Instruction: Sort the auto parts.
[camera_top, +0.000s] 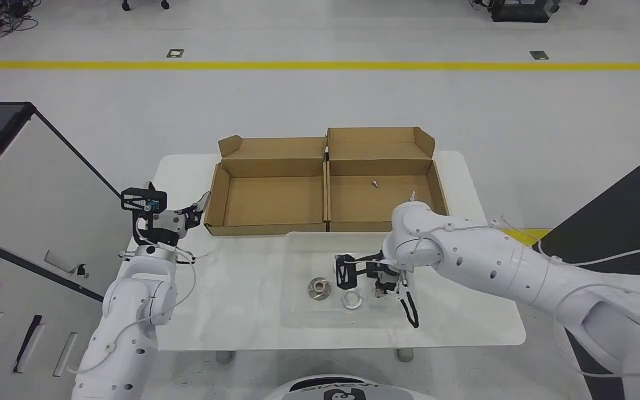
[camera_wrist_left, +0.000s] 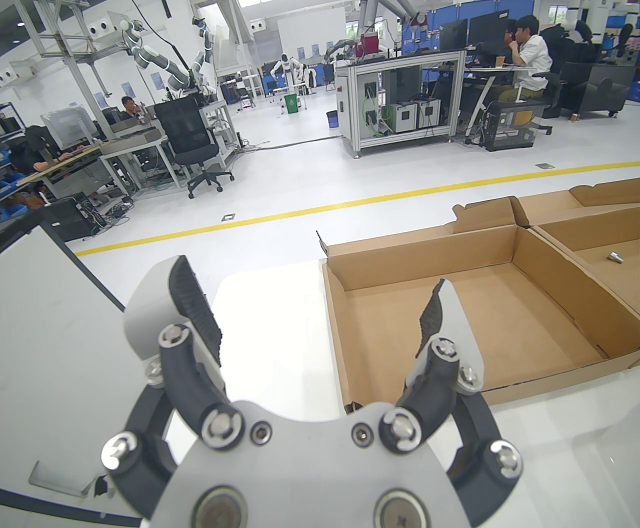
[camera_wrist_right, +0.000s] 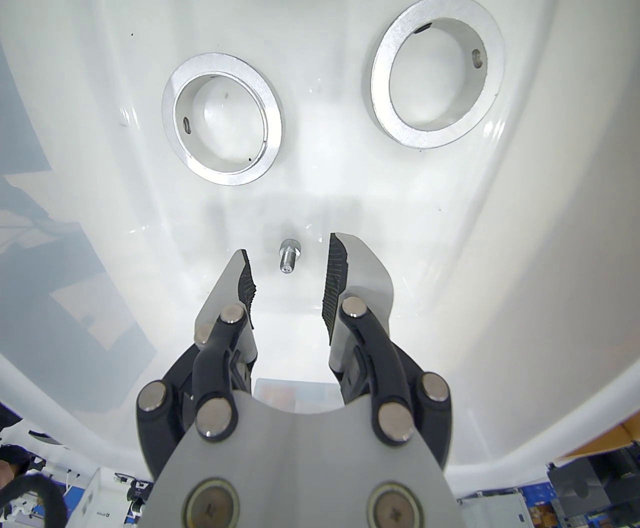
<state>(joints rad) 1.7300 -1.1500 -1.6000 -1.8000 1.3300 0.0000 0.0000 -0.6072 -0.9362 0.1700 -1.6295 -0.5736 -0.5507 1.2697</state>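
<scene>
The tray (camera_top: 300, 312) sits on the near part of the table (camera_top: 470, 315). The right gripper (camera_wrist_right: 291, 247) is down inside it, jaws spread. A bolt (camera_wrist_right: 287, 256) lies on the tray floor between the two fingertips and touches neither, with its head pointing away from the gripper. Just past the bolt, two metal rings lie flat on the tray floor, apart from each other. One ring (camera_wrist_right: 230, 177) is closer to the fingertips, and the other ring (camera_wrist_right: 425, 139) is near the tray wall.

The left gripper (camera_wrist_left: 310, 280) hangs over the left edge of the table, near the left box (camera_top: 215, 200). Its jaws are spread wide and it holds nothing.

Farther back, two open cardboard boxes stand side by side, their walls touching. A small metal part (camera_top: 374, 183) lies on the floor of the right box (camera_top: 437, 190), toward its far wall.
</scene>
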